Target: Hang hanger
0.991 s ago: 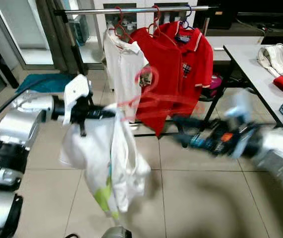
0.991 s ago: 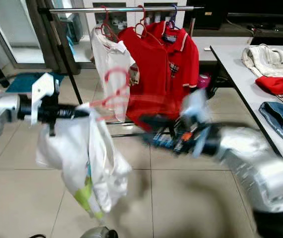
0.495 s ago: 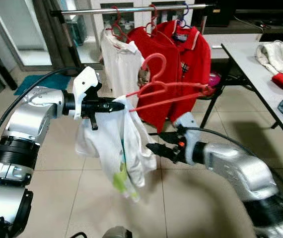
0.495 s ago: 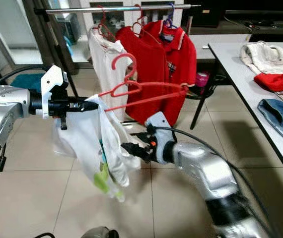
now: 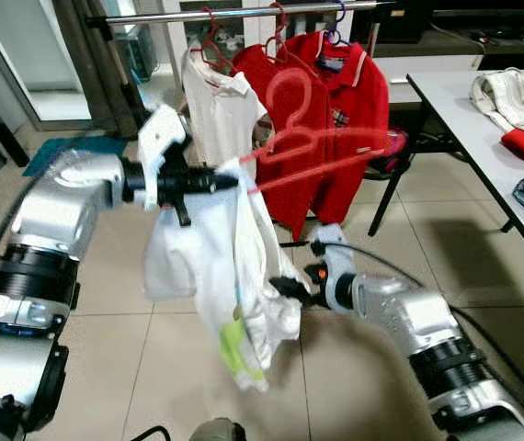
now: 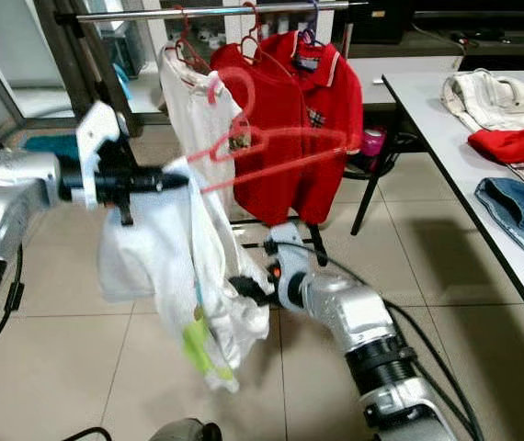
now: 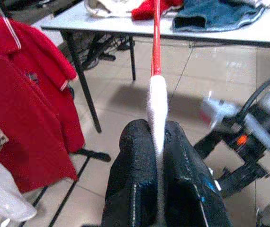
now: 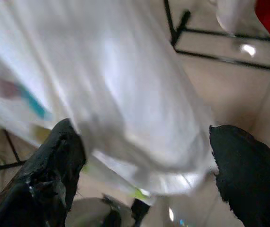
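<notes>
A red hanger [image 5: 310, 158] carries a white shirt [image 5: 234, 266] with a green and blue print, held in the air in front of the clothes rail [image 5: 244, 13]. My left gripper [image 5: 218, 181] is shut on the hanger's left end, over the shirt's fabric; the left wrist view shows the fingers [image 7: 135, 156] clamped on the red hanger [image 7: 156, 42]. My right gripper [image 5: 285, 288] sits low beside the shirt's lower part. Its fingers [image 8: 61, 156] are spread wide, with the white shirt [image 8: 125, 85] between them. The hanger is blurred.
A white shirt [image 5: 218, 110] and a plain red collarless top and a red polo shirt [image 5: 336, 119] hang on the rail on their own hangers. A white table [image 5: 446, 92] at the right holds several folded clothes. Tiled floor [image 5: 106, 358] lies below.
My right arm has swung in from the right, and its gripper has reached the shirt's lower part. The left gripper has lifted the hanger a little toward the rail.
</notes>
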